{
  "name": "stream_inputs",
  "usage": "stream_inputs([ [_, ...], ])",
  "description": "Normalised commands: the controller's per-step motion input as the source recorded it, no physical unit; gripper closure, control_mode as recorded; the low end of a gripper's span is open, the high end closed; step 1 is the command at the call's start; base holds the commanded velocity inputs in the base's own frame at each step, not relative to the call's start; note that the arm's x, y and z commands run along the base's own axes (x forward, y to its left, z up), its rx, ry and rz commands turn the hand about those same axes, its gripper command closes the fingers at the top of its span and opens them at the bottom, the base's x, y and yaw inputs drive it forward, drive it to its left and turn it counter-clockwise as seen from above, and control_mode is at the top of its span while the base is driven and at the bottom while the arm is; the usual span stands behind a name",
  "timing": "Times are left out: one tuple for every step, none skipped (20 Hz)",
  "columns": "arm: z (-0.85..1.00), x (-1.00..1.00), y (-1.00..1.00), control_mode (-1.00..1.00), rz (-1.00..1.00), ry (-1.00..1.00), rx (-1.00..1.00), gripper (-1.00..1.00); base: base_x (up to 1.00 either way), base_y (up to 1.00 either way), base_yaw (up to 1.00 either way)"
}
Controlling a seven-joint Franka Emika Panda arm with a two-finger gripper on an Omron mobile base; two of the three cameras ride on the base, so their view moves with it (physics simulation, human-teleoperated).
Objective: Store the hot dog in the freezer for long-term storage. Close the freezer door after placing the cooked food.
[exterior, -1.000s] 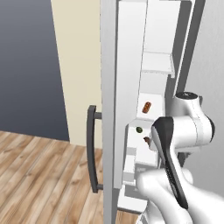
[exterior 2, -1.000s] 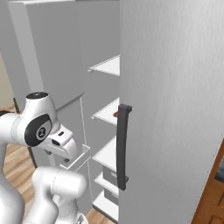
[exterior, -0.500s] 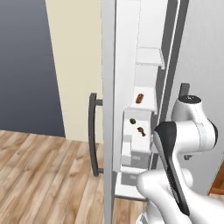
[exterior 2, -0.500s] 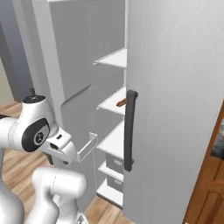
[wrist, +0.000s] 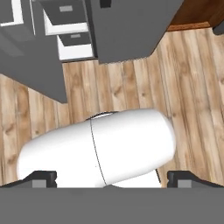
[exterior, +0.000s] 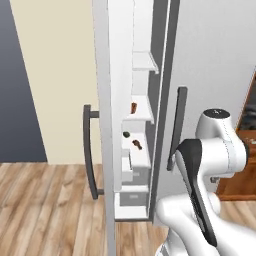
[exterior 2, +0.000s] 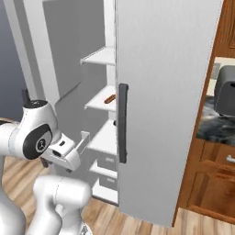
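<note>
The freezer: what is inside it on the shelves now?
Inside the freezer, the hot dog lies on a white shelf; a green round item and a brown lump sit lower. The freezer door hides the rest.

Wood floor (exterior: 45,200) beside brown wooden cabinets (exterior 2: 215,193).

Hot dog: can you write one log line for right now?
hot dog: on freezer shelf | freezer door: ajar | jaws: open, empty

No writing — no labels, numbers — readable anywhere.
</note>
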Motion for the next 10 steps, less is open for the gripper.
stream_inputs([
  [0.00, 0.00, 0.00, 1.00, 0.00, 0.00, 0.00, -1.00, -0.37, 0.34, -0.39],
  [0.00, 0.00, 0.00, 1.00, 0.00, 0.00, 0.00, -1.00, -0.36, 0.35, -0.36],
  [0.00, 0.00, 0.00, 1.00, 0.00, 0.00, 0.00, -1.00, -0.36, 0.38, -0.33],
  [0.00, 0.00, 0.00, 1.00, 0.00, 0.00, 0.00, -1.00, -0.36, 0.41, -0.31],
  [0.00, 0.00, 0.00, 1.00, 0.00, 0.00, 0.00, -1.00, -0.31, 0.44, -0.29],
  [0.00, 0.00, 0.00, 1.00, 0.00, 0.00, 0.00, -1.00, -0.22, 0.52, -0.27],
  [0.00, 0.00, 0.00, 1.00, 0.00, 0.00, 0.00, -1.00, -0.17, 0.63, -0.25],
  [0.00, 0.00, 0.00, 1.00, 0.00, 0.00, 0.00, -1.00, -0.14, 0.69, -0.23],
  [0.00, 0.00, 0.00, 1.00, 0.00, 0.00, 0.00, -1.00, -0.16, 0.71, -0.21],
  [0.00, 0.00, 0.00, 1.00, 0.00, 0.00, 0.00, -1.00, -0.14, 0.70, -0.18],
])
